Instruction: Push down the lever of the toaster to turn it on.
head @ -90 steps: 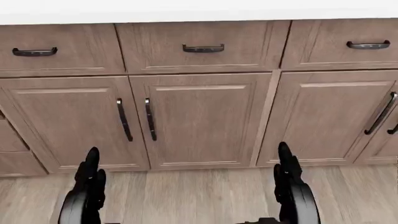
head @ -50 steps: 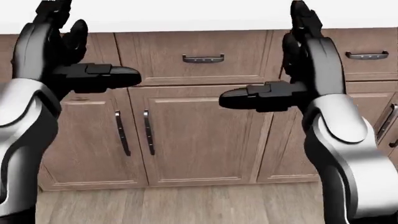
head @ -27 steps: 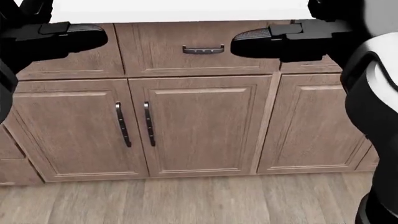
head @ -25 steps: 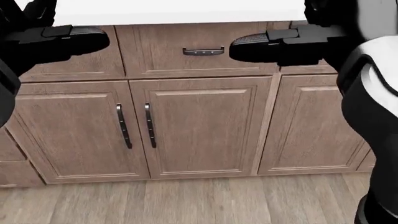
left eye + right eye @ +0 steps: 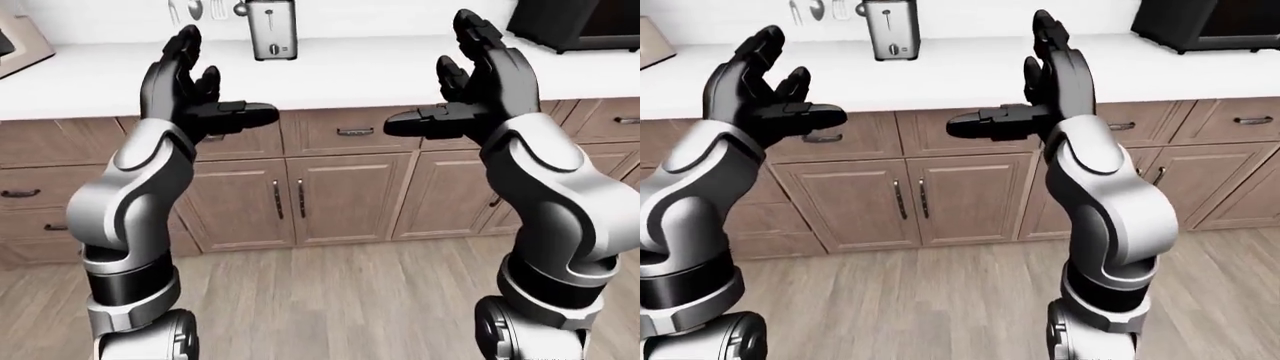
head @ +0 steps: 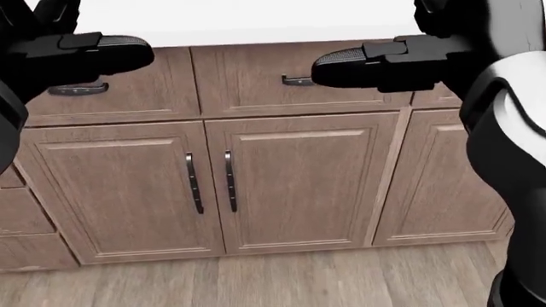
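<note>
The toaster (image 5: 270,28) is silver and upright. It stands on the white counter (image 5: 350,71) near the wall, at the top of the left-eye view, and also shows in the right-eye view (image 5: 889,28). A small dark knob shows low on its face; its lever is too small to make out. My left hand (image 5: 222,81) and right hand (image 5: 435,75) are both raised at the counter's near edge, fingers up and thumbs pointing inward, open and empty. Both are well short of the toaster, one to each side of it.
A black microwave (image 5: 580,22) sits on the counter at the top right. Utensils (image 5: 200,9) hang on the wall left of the toaster. Brown drawers and cabinet doors (image 6: 290,185) run under the counter. A wood floor (image 5: 330,300) lies between me and the cabinets.
My arms rose from hanging low to raised at counter height. In the last half second the cabinets shifted right in the head view, so the camera moved; the hands hold their pose.
</note>
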Robot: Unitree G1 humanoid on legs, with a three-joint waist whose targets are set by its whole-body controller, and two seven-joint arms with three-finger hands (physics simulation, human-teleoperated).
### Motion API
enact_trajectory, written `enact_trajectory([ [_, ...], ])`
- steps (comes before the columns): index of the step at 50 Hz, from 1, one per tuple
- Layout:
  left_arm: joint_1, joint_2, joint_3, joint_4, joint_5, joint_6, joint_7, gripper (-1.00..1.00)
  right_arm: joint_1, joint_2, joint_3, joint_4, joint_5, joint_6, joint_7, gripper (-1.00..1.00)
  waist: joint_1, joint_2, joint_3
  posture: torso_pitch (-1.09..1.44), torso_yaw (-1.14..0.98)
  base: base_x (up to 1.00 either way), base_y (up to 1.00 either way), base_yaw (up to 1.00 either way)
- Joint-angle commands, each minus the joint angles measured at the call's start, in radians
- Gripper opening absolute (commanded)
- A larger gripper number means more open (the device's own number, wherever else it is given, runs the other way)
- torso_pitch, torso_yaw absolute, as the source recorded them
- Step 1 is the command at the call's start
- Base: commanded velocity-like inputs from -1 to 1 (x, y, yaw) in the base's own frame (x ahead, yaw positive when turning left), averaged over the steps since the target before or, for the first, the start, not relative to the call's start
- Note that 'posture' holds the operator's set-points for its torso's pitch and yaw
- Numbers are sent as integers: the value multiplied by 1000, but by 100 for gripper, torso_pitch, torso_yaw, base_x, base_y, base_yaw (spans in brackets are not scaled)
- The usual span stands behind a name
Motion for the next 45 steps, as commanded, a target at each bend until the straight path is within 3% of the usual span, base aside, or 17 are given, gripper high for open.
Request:
enact_trajectory([
  [1,-35,8,5,-27,-5,-25,-4,100,-24,-10,-8,-15,-4,-29,-2,100,-2,3,-21,0,0,11,33,0],
  [6,-40,14,13,-32,-15,-17,-2,100,-28,-9,-12,-18,-3,-28,-6,100,11,-51,-21,0,0,12,32,0],
  [7,-41,16,14,-32,-17,-17,-1,100,-32,-10,-14,-19,-1,-25,-8,100,4,-18,-24,0,0,12,32,0],
  [9,-40,16,11,-27,-16,-23,-1,100,-35,-9,-14,-24,3,-18,-12,100,7,-50,-28,0,0,12,33,0],
  [12,-39,15,8,-29,-17,-23,1,100,-25,-10,-11,-14,3,-34,-7,100,4,-45,-35,0,0,12,32,0],
  [16,-38,14,7,-28,-15,-24,2,100,-26,-12,-9,-18,3,-29,-6,100,-10,12,-6,0,0,18,30,0],
  [18,-39,15,9,-30,-17,-21,3,100,-21,-12,-6,-15,0,-36,-4,100,-17,82,-26,0,0,19,29,0],
  [19,-39,16,9,-29,-17,-23,3,100,-16,-10,-1,-10,-4,-43,-3,100,-21,99,-42,0,0,19,30,0],
  [21,-42,18,13,-32,-21,-17,6,100,-18,-8,0,-11,-6,-41,-1,100,-14,81,-14,0,0,19,29,0],
  [29,-41,20,12,-33,-27,-18,8,100,-11,-2,2,-9,-16,-50,9,100,3,-12,-9,0,0,18,29,0],
  [32,-36,20,10,-29,-24,-26,3,100,-15,-1,-1,-12,-17,-44,8,100,10,-79,-21,0,0,20,22,0],
  [33,-37,19,9,-32,-25,-23,5,100,-15,0,-1,-14,-17,-42,8,100,1,-20,-16,0,0,25,4,0],
  [38,-39,17,7,-33,-20,-18,2,100,-17,0,0,-15,-18,-40,8,100,2,-7,-21,0,0,23,5,0],
  [41,-39,16,5,-37,-19,-15,-1,100,-23,0,-2,-19,-16,-32,6,100,-8,44,-10,0,0,24,5,0],
  [42,-39,16,5,-38,-19,-14,-1,100,-21,0,-2,-17,-16,-35,7,100,-9,81,-20,0,0,24,5,0],
  [43,-39,16,5,-38,-18,-14,-1,100,-19,-1,-2,-16,-17,-39,8,100,2,59,-19,0,0,23,5,0],
  [45,-39,15,5,-39,-18,-13,-1,100,-22,-1,-2,-16,-17,-35,7,100,-1,76,-15,0,0,24,5,0],
])
